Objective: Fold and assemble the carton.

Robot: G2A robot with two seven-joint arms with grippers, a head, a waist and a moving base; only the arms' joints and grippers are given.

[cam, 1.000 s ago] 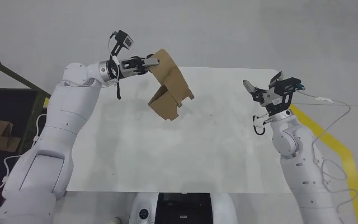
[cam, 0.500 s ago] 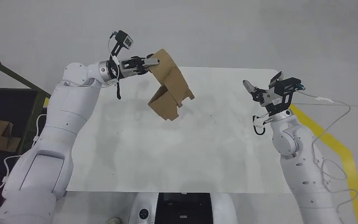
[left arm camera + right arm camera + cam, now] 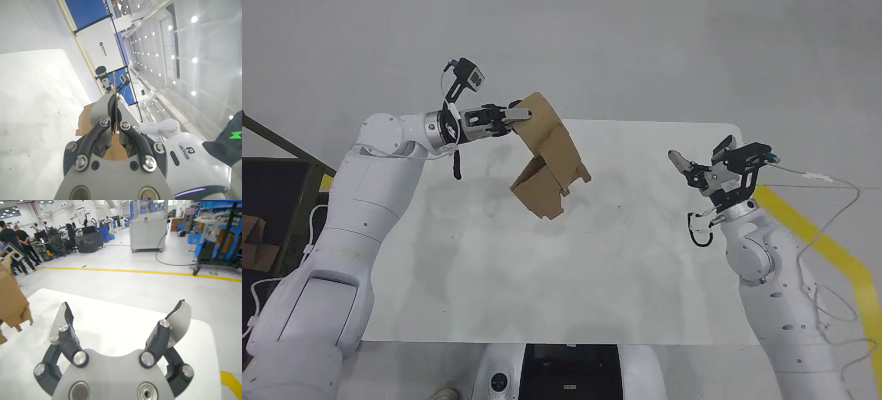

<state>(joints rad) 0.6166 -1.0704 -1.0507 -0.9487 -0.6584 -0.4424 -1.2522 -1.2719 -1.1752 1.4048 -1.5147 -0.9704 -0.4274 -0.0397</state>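
Carton: brown cardboard carton (image 3: 547, 160), partly folded with flaps loose. It's held up by its top edge over the middle of the table's far part. Can't tell if the low end touches the surface.
Left gripper: the left gripper (image 3: 514, 117) is pinched tight on that top edge. In the wrist view you can see the corrugated edge squeezed between the pads.
Right gripper: the right gripper (image 3: 123, 308) has its fingers spread wide with nothing in them. It's over the table's right side, well apart from the carton.
Table: white table (image 3: 542, 280) with rounded corners, plain top with a few tiny dark specks.
Floor: pale grey, with a yellow line (image 3: 132, 271) running across past the table.
Room: big workshop hall, with a grey cabinet (image 3: 147, 232) and blue racks (image 3: 217, 228) at the back.
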